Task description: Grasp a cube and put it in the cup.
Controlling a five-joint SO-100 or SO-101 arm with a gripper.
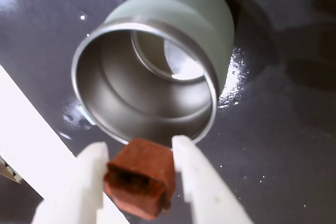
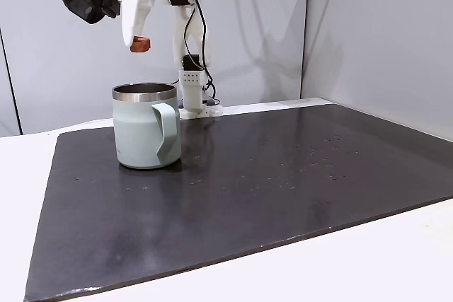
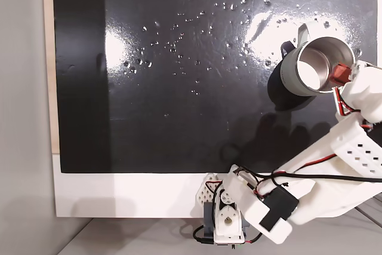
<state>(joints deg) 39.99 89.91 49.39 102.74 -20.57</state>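
Observation:
The small red-orange cube (image 1: 140, 177) is pinched between the two white fingers of my gripper (image 1: 139, 153), which is shut on it. In a fixed view the cube (image 2: 140, 44) hangs high above the pale mint-green cup (image 2: 145, 129), which stands upright on the dark mat with its handle (image 2: 168, 132) turned toward the camera. From above, the cube (image 3: 341, 73) sits over the cup's steel rim (image 3: 317, 91) at its right side. The wrist view looks into the cup's (image 1: 152, 72) bare metal inside, just beyond the fingertips.
A dark mat (image 2: 283, 175) covers most of the white table (image 2: 340, 266). The arm's base (image 3: 224, 222) is fixed at the table's edge, with cables (image 2: 198, 26) running down the arm. Small shiny specks dot the mat (image 3: 197, 28). A white strip (image 1: 26, 140) crosses the wrist view's left.

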